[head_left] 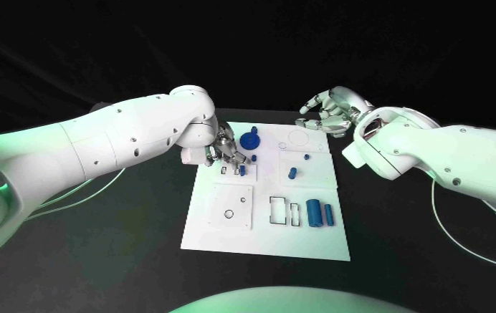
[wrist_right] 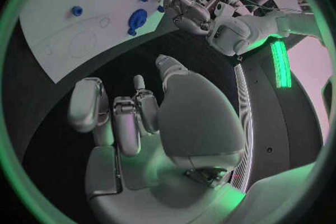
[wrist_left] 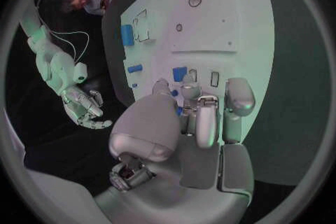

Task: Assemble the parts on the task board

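Left hand (head_left: 229,150) hovers over the board (head_left: 222,234) near its far left corner, fingers partly open above a small blue peg (wrist_left: 179,110); it stands on the board below the fingertips, not yet held. Peg's long axis looks roughly upright, standing by the small slots (wrist_left: 214,79) just beyond the fingertips. Judgement: pick-up step, left hand does the work.

Right hand (head_left: 332,114) hovers off the board's far right corner, fingers loosely apart, holding nothing.

Remaining parts: blue gear-like disc (head_left: 250,141) near the far edge, two smooth blue cylinders (head_left: 320,213) by the right edge, lying lengthwise. Board is flat, matte white, with outlined recesses.
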{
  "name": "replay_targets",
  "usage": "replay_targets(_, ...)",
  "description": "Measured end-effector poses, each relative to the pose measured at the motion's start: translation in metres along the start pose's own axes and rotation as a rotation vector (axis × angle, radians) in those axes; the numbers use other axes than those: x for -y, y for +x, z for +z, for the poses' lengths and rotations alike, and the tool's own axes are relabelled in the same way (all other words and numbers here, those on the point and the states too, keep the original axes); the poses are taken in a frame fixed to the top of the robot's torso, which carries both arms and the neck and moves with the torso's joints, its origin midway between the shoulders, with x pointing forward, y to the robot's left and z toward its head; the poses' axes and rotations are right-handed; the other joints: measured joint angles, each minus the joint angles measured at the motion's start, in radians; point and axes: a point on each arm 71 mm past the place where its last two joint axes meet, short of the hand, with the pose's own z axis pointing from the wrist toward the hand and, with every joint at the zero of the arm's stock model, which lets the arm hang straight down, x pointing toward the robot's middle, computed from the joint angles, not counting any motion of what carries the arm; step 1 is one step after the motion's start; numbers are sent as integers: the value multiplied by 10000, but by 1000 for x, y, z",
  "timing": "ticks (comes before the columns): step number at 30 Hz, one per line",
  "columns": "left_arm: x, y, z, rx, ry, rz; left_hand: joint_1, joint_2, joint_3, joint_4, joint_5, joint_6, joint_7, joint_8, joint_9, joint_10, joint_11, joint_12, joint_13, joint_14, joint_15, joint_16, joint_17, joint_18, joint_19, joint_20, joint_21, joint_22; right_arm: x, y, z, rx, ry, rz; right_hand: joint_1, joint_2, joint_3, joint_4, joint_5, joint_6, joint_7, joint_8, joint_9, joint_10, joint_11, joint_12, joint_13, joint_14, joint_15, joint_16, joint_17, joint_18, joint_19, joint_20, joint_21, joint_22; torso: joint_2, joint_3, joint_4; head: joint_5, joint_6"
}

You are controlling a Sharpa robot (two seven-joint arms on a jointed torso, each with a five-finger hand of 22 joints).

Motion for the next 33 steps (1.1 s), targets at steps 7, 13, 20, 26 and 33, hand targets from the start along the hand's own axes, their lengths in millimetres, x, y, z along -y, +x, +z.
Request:
replay_targets(7,0,1,0,-53,-1,32,169,91,0,0,-116,-141,141,-963,-921,-11,128,47,0,-12,150,0,0,0,54,128,0,168,0,0,0,-9,12,-7,0,-1,0,0,0,0,0,0,0,0,0,0,0,0,0,0,0,0,0,0,0,0,0,-1,2,-10,-19)
replay_targets(13,0,1,1,-81,-4,46,168,90,0,0,-271,-117,165,-1158,-1169,24,162,100,22,-20,158,0,0,-1,89,164,0,244,0,0,0,-13,22,-13,1,-1,0,0,39,0,0,0,1,0,0,0,-1,0,0,0,0,0,0,0,0,0,-2,0,11,-14,-29)
replay_targets(20,1,2,1,-124,-4,59,168,90,0,0,-404,-51,230,-1158,-1261,59,197,99,24,16,193,0,-1,1,125,199,0,269,0,1,1,-25,26,-17,1,-1,0,0,39,0,0,0,1,0,0,0,-2,0,0,0,0,0,0,0,0,-1,-2,6,8,-13,-33)
replay_targets(26,2,2,2,-147,3,57,257,179,0,0,-465,121,183,-1158,-1326,60,196,138,23,16,193,0,-1,1,125,199,0,283,0,1,1,-31,35,-19,1,-1,0,0,38,0,0,40,1,0,0,0,-2,0,0,0,0,0,0,0,0,-1,-1,12,8,-18,-49)
replay_targets(33,3,3,3,-168,6,42,309,231,0,0,-465,189,137,-1158,-1370,60,196,152,58,16,193,0,-1,1,125,198,0,314,0,1,1,-40,37,-20,1,-1,28,-28,38,0,0,40,-7,0,0,0,-3,0,0,0,8,0,0,0,0,-1,2,11,18,-27,-68)
